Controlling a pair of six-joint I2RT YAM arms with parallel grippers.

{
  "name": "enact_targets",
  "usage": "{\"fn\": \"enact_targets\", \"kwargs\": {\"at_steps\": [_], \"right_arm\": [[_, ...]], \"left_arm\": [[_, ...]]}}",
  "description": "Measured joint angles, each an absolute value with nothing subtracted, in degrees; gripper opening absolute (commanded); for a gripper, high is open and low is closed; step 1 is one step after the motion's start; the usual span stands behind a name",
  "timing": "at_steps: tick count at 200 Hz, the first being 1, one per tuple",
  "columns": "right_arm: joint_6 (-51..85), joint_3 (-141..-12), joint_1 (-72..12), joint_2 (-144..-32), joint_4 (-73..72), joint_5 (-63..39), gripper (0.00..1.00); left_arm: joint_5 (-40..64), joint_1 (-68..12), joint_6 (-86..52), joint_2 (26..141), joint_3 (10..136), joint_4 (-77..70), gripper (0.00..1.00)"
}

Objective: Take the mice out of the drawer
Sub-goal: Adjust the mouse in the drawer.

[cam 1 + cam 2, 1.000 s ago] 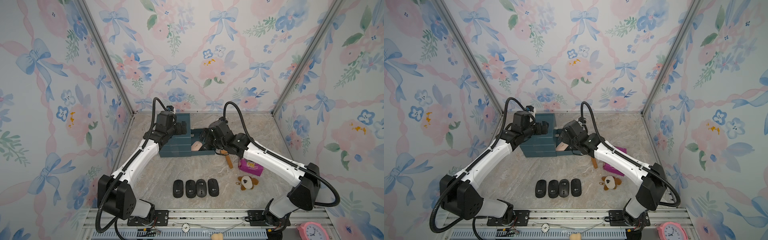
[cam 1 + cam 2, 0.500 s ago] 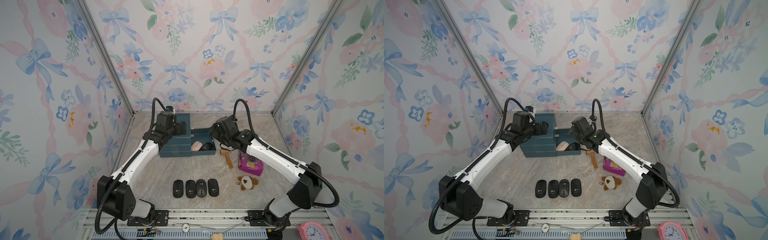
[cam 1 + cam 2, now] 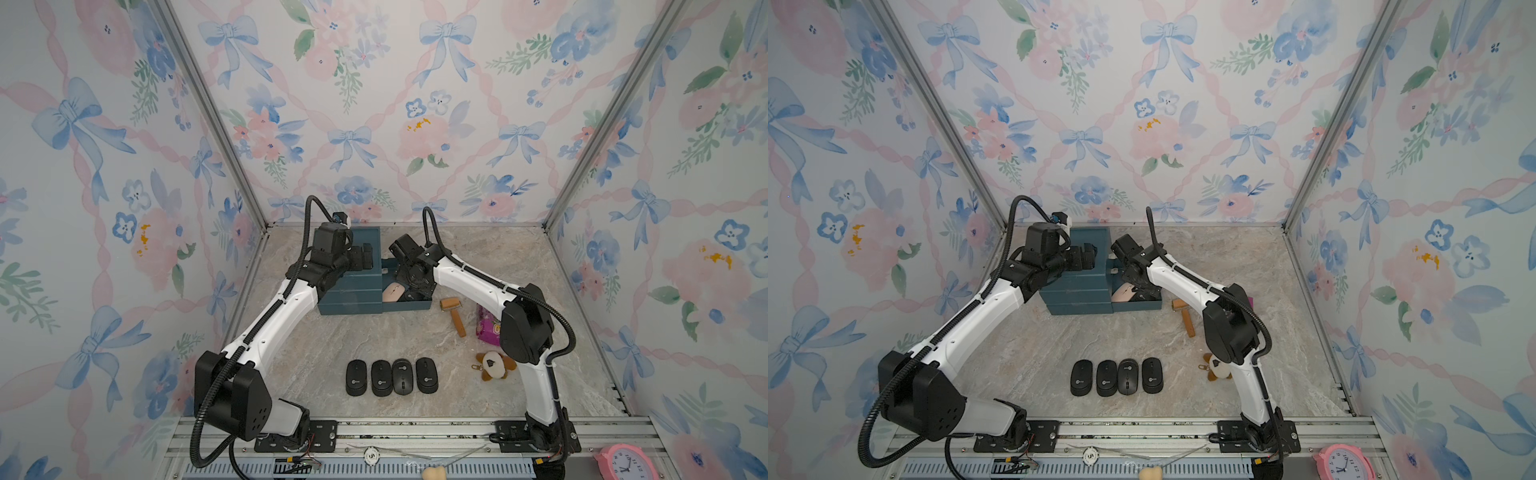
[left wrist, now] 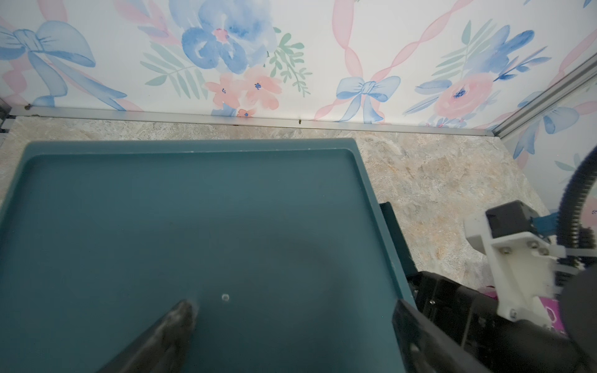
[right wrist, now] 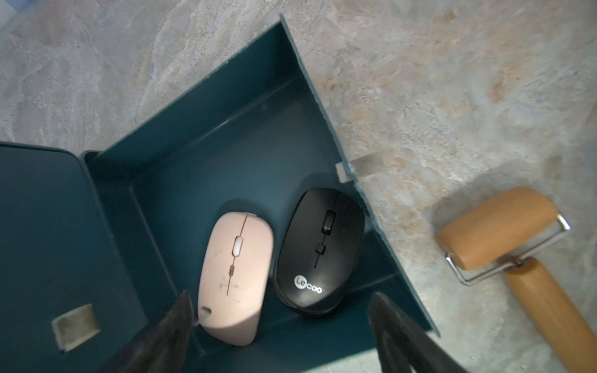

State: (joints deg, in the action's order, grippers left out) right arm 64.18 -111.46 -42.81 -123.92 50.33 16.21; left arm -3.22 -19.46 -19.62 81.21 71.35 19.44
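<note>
While right end effector (image 5: 281, 294) hovers released over pink mouse (image 5: 234, 274) and black mouse (image 5: 318, 248) in drawer (image 5: 210, 135), left end effector (image 4: 292, 303) sits released above cabinet top (image 4: 193, 210).

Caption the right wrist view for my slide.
Open right gripper over pink mouse and black mouse in the teal drawer.
</note>
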Motion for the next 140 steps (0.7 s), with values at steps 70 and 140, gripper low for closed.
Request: {"fn": "enact_targets", "kwargs": {"at_steps": [70,140], "right_arm": [[69.23,-112.75,-42.09,-126.21,55.00,12.32,0.83],[71.07,-112.71,-41.39,-129.82,55.99,11.42,0.84]], "left_arm": [[-3.20,-19.46,-18.20,81.21,71.24,19.44,0.98],[-3.22,-19.46,-17.32,81.21,71.13,19.44,0.98]]}}
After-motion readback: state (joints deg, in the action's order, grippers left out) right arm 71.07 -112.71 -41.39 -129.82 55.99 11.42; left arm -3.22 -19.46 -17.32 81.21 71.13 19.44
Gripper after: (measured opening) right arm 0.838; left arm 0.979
